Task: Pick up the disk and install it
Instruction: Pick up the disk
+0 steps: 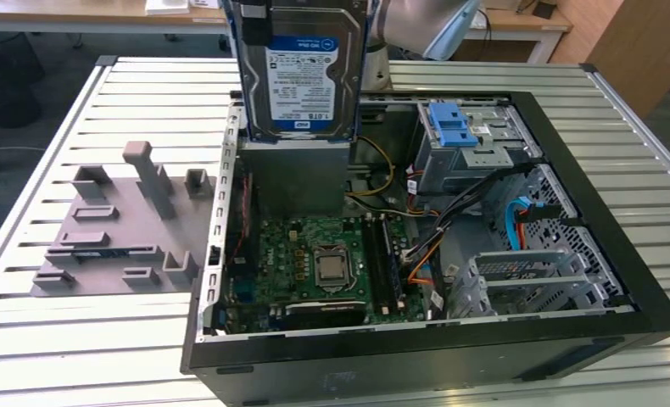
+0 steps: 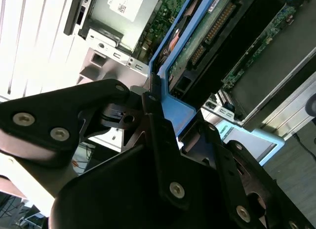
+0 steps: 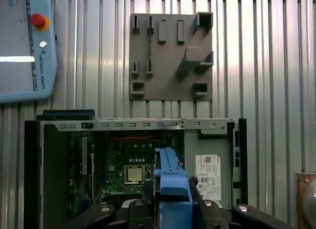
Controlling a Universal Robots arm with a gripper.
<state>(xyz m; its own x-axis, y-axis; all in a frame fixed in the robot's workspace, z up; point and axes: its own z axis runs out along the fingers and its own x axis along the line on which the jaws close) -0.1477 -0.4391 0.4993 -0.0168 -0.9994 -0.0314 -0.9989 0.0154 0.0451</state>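
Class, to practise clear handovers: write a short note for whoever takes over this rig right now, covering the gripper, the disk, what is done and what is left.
Gripper: shut on the disk, clamped on its blue rail.
Disk: held upright, label facing the exterior view, above the open computer case, over the grey power supply.
Done: disk picked up.
Left: installing; the disk is not yet seated in the case.
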